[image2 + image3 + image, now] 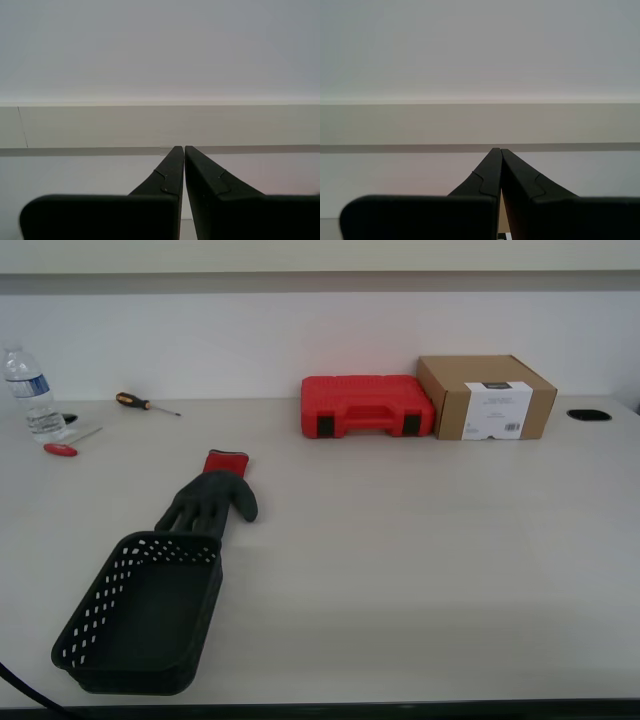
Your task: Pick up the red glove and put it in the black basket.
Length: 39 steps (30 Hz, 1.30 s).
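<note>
The glove (213, 497) lay flat on the worktop (420, 540), its red cuff toward the wall and its dark fingertips touching the far rim of the basket (140, 612) at the exterior view's lower left. My first gripper (180, 148) and my second gripper (497, 149) faced the wall, tips pressed together, holding nothing.

Red plastic tool case (367, 406) at the table's (420, 540) far edge, brown cardboard box (486, 396) touching it toward the exterior view's right, clear water bottle (30, 392) at far left, red-handled screwdriver (68, 445) just beside it, orange-and-black-handled screwdriver (146, 404) farther back, white wall (250, 340) behind
</note>
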### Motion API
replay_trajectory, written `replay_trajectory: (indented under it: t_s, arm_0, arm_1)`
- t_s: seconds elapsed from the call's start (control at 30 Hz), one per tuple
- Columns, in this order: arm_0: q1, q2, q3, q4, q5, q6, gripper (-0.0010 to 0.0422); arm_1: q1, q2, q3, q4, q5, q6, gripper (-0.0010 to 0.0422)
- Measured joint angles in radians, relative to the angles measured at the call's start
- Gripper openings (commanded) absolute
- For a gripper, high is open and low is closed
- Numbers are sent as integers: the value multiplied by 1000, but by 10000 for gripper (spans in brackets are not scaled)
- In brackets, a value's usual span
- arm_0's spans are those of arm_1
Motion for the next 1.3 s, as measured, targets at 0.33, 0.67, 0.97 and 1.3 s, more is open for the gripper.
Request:
replay_trajectory:
  t_s: [0.33,0.67,0.97,1.3]
  arm_0:
    - [-1,0,0,0,0,0,0]
    - [0,0,0,-1,0,0,0]
    - [1,0,0,-1,-1,0,0]
    - [0,0,0,-1,-2,0,0]
  arm_1:
    - [-1,256,262,-618,147,27,0]
    - [-2,690,491,-832,238,1,0]
    - [-2,964,568,-853,261,-57,0]
    - [-17,1173,629,-974,290,28,11]
